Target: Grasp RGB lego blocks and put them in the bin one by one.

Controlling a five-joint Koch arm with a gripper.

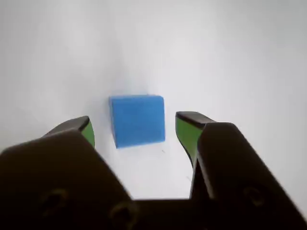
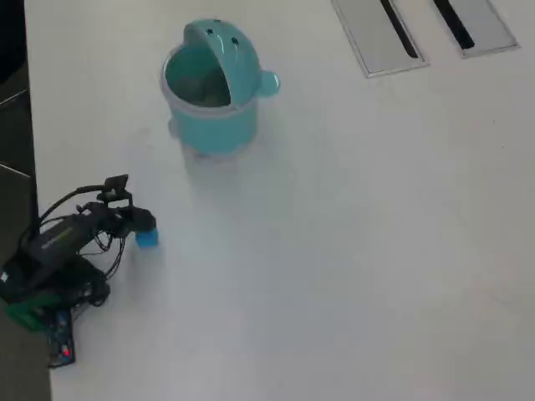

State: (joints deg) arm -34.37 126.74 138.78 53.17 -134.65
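Straddling the blue block (image 1: 137,120), the end effector (image 1: 135,132) has its jaws spread, one green-faced fingertip (image 1: 186,130) on each side of the block with a gap on both sides; nothing is pinched. The wrist view shows this clearly: the block sits flat on the white tabletop (image 1: 230,57), slightly ahead of the tips and between them. That view shows neither the bin nor the arm's body.

The overhead view gives the wider layout. The arm (image 2: 63,242) lies low at the left edge of the tabletop (image 2: 351,251), reaching right, with the end effector (image 2: 142,227) at the blue block (image 2: 148,239); from here the jaws cannot be told apart. The teal bin (image 2: 211,92) stands well apart from the block, farther up the picture, its domed lid (image 2: 219,38) tilted back so the inside shows. What lies in it is unclear. Two grey panels (image 2: 376,38) are set into the tabletop at the upper right. No block but the blue one shows in either view.
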